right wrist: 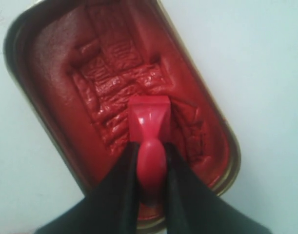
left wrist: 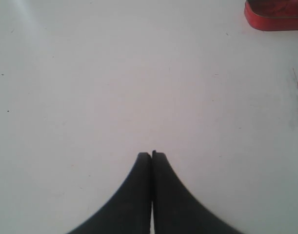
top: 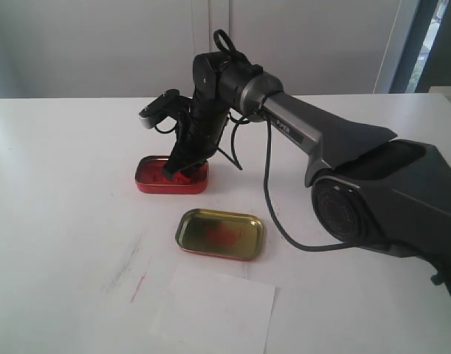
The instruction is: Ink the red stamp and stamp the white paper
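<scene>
My right gripper [right wrist: 151,146] is shut on the red stamp [right wrist: 149,124], pinching its narrow handle, with the block base down in the ink paste of the red tin [right wrist: 202,122]. The paste shows several square press marks. In the exterior view that gripper [top: 182,168] reaches down into the red tin [top: 151,182], and the red stamp [top: 182,175] shows only as a red bit under the fingers. The white paper [top: 218,310] lies flat near the front edge. My left gripper [left wrist: 151,155] is shut on nothing, hovering over bare table, with the red tin [left wrist: 275,17] far off.
The gold-lined tin lid [top: 220,234] lies open side up between the red tin and the paper, with a red smear inside. Faint red streaks [top: 139,284] mark the table to the left of the paper. The right arm's black links reach in from the right side.
</scene>
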